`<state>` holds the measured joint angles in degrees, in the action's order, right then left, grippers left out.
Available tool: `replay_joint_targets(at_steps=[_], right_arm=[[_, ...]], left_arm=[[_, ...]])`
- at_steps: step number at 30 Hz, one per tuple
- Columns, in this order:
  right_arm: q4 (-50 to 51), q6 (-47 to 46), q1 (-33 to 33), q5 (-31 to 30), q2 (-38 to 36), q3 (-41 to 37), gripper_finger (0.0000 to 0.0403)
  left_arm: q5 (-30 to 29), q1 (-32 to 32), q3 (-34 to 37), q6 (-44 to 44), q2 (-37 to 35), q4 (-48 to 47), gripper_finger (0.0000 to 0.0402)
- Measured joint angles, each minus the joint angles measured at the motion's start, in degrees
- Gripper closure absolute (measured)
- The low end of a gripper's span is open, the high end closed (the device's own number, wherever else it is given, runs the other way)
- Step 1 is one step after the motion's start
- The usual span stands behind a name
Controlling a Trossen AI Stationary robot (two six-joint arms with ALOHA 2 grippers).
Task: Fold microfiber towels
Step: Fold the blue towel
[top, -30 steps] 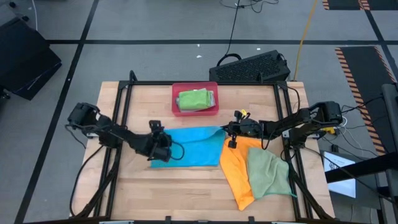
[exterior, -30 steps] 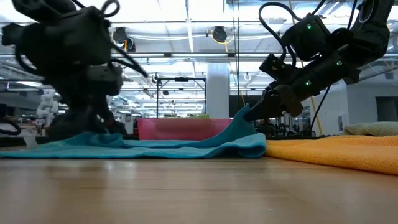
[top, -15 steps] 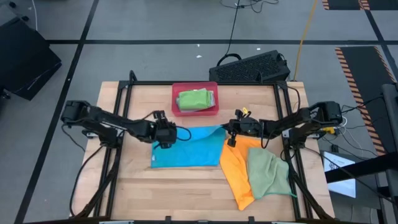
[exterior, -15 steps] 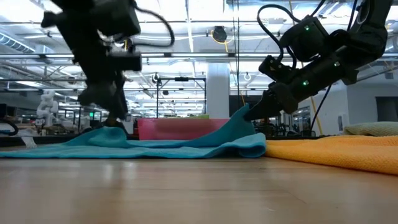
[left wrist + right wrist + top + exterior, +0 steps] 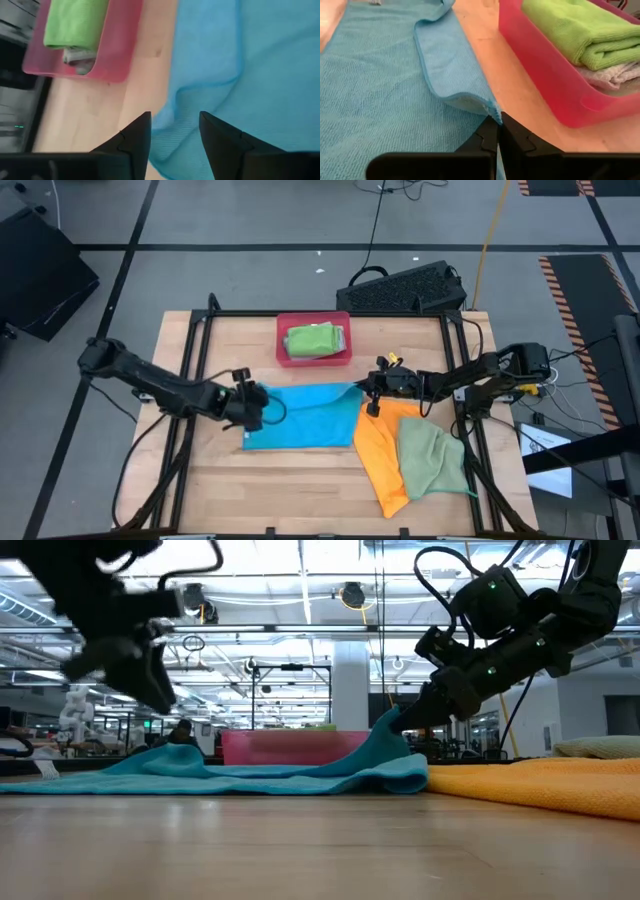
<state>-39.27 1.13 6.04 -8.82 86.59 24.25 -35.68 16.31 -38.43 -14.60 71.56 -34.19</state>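
Two right fingers (image 5: 492, 131) pinch the blue towel's (image 5: 380, 85) corner.

Bright blue towel (image 5: 305, 416) mid-table, plain, fine woven texture; orange towel (image 5: 378, 442) beside it, with a pale sage-green towel (image 5: 430, 457) on top; pink-red tray (image 5: 313, 357) holds a folded lime-green towel (image 5: 313, 338) over a light grey one (image 5: 610, 76). Table (image 5: 300, 490) light wood with a black frame; left gripper (image 5: 252, 406) and right gripper (image 5: 368, 391) dark, the right arm showing a yellow tag (image 5: 393, 363).
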Motion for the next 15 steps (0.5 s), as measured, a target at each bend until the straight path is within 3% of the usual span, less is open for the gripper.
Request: replay_joint_targets(at_steps=[3, 8, 15], right_arm=[[0.0, 0.0, 0.0, 0.1, 0.0, 0.0, 0.0401], [0.1, 0.0, 0.0, 0.1, 0.0, 0.0, 0.0401], [-0.1, 0.0, 0.0, 0.1, 0.0, 0.0, 0.0401]], left_arm=[[-3.7, 1.4, 2.7, 2.5, 1.5, 2.8, 0.0215], [-4.0, 0.1, 5.1, 7.5, 5.8, 8.5, 0.0192], [-7.2, -2.4, 5.2, 8.7, 9.4, 16.0, 0.0188]])
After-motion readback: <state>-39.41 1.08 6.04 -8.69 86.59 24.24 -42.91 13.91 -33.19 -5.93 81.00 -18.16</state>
